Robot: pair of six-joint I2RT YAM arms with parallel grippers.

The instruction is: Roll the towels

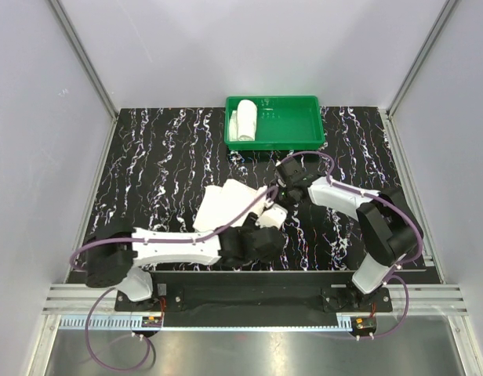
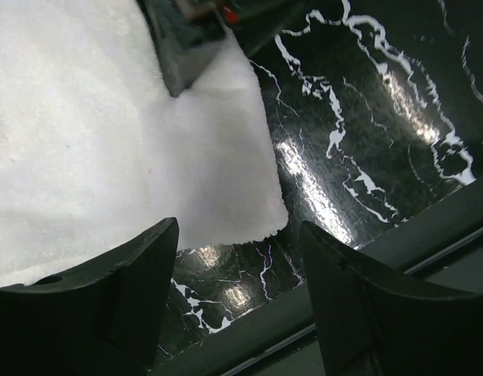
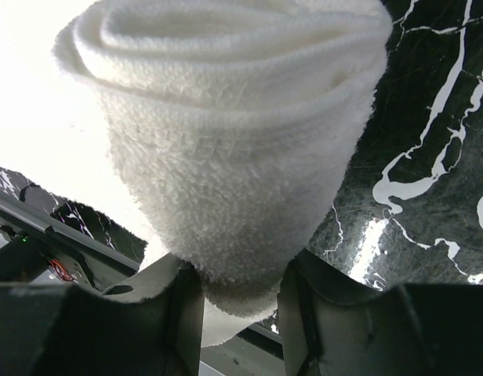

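One towel (image 1: 245,119) lies rolled up in the green tray (image 1: 292,141) at the back. The other towel (image 1: 226,205) lies mid-table, partly flat and partly rolled. In the right wrist view its rolled end (image 3: 226,133) fills the frame, and my right gripper (image 3: 240,274) is shut on the roll's lower end. From above, the right gripper (image 1: 271,197) is at that towel's right edge. My left gripper (image 2: 240,235) is open just off the towel's flat corner (image 2: 249,211), with that corner showing between its fingertips. From above, the left gripper (image 1: 270,222) is near the towel's front right.
The table (image 1: 163,164) is black marble with white veins. Its near edge, a dark metal rail (image 2: 343,290), runs right under the left gripper. White walls enclose the left, right and back. The right gripper's finger (image 2: 187,47) rests on the towel in the left wrist view.
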